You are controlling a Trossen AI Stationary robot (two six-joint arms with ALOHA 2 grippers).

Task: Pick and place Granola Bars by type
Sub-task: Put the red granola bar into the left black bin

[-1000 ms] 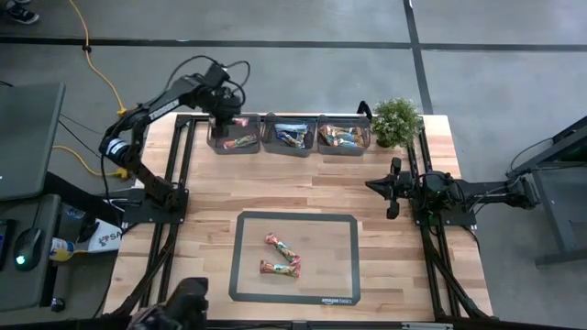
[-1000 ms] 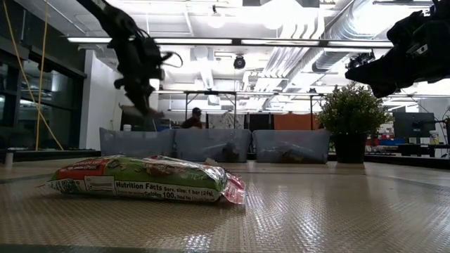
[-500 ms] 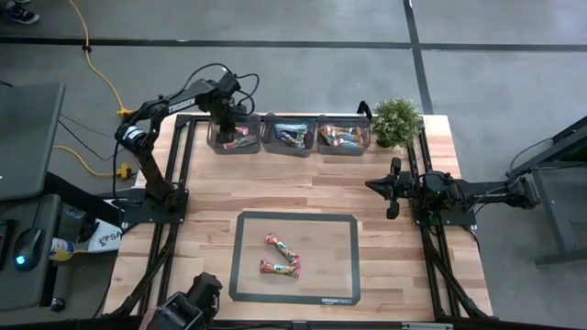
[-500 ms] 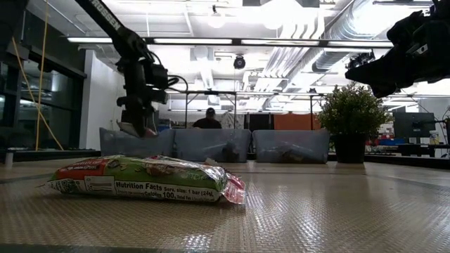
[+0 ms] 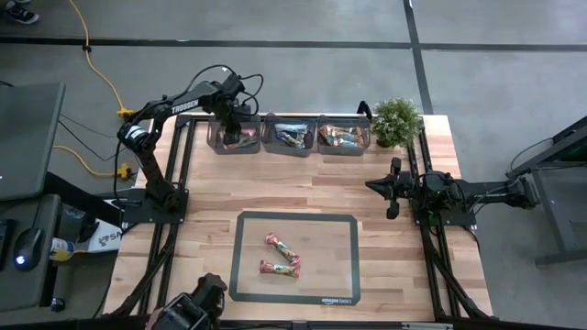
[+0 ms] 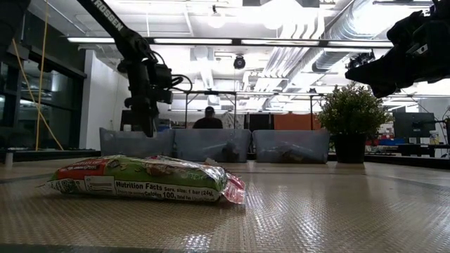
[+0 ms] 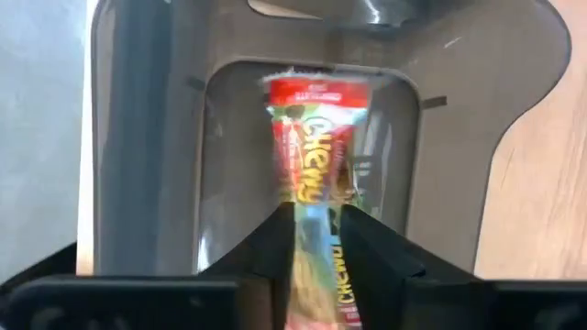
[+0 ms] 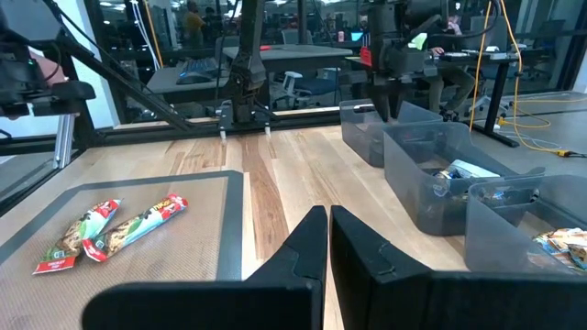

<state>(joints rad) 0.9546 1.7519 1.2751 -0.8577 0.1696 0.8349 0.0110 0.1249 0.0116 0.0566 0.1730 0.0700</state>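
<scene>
- From my remote station I look down on the wooden table (image 5: pixel 303 192), both dark arms reaching in from its sides.
- A grey-bordered mat (image 5: pixel 295 258) lies on the near half of the table, well apart from the bins.
- The left arm stretches over the far left corner, and I hold its left gripper (image 5: pixel 231 126) pointing down into the leftmost bin (image 5: pixel 234 144).
- The right arm waits at the table's right edge; the right gripper (image 5: pixel 378 186) hovers above bare wood, its fingers (image 8: pixel 307 247) pressed together with nothing between them.
- Three grey translucent bins stand in a row along the far edge: the leftmost, the middle bin (image 5: pixel 289 136) and the right bin (image 5: pixel 343 135), each with wrapped bars inside.
- A small potted plant (image 5: pixel 396 120) stands just beside the right bin.
- In the left wrist view a red-and-green granola bar (image 7: pixel 316 160) hangs lengthwise between the left gripper's dark fingers (image 7: pixel 376 261), its far end down in the leftmost bin; the jaws stand narrowly apart on either side of the wrapper, and I cannot tell whether they grip it.
- Two more granola bars of the same red-and-green kind lie on the mat (image 5: pixel 281 247) (image 5: pixel 279 269), close together.
- A person (image 6: pixel 207 119) shows in the room beyond the bins in the low view.
</scene>
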